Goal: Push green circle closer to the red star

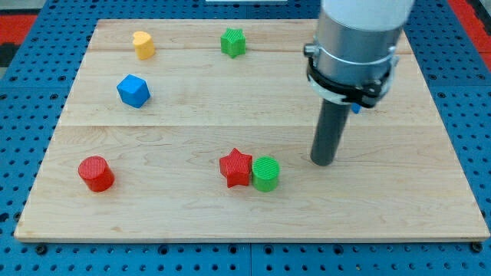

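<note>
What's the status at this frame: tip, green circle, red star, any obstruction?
My tip on the board, off the view's right of the green circle block, not touching. Green circle block against the red star block. Nothing between tip and circle.

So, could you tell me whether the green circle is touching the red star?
Touching. In the camera view the green circle sits flush against the right side of the red star, no board visible between them. My tip stands apart, to the circle's right.

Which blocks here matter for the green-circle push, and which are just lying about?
In the job:
green circle, touching the red star
red star
my tip, right of the green circle

Lying about:
red cylinder
blue block
yellow block
green star
</note>
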